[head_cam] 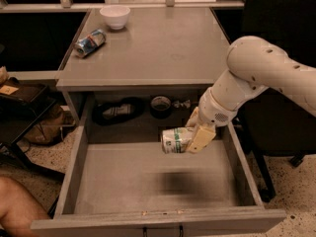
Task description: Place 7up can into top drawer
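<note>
Your gripper is closed around the 7up can, holding it on its side just below the tabletop's front edge, toward the right corner. Judging by the shadow, it hangs clear above the top drawer's floor, ready for lowering.

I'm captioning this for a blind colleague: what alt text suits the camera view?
A white robot arm's gripper holds the 7up can on its side above the floor of the open top drawer. On the table above, a blue can lies tipped near a white bowl.
</note>
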Action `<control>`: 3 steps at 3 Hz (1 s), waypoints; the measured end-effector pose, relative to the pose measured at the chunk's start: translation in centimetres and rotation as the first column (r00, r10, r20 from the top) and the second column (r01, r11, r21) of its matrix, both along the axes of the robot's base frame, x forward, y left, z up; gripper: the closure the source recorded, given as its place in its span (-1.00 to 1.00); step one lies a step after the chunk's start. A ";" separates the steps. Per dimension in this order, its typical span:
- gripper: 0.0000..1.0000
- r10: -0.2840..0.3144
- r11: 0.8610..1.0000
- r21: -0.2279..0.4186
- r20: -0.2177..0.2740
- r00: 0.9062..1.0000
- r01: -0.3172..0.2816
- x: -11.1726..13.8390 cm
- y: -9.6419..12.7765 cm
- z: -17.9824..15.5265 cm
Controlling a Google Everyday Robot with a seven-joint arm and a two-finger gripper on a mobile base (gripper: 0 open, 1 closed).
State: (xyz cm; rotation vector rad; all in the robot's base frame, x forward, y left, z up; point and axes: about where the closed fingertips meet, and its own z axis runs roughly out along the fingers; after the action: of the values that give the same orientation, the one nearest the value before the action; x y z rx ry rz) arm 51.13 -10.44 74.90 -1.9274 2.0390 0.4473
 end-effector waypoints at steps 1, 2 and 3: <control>1.00 0.000 1.000 0.000 0.000 1.000 0.000 0.0 0.0 0.0; 1.00 0.008 1.000 0.001 0.023 1.000 -0.008 -0.4 0.4 0.0; 1.00 0.021 0.999 0.039 0.042 0.999 -0.023 -0.4 0.6 -3.0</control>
State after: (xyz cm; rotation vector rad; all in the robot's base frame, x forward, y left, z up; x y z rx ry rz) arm 50.70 -9.86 71.86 -1.9214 1.9705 0.4462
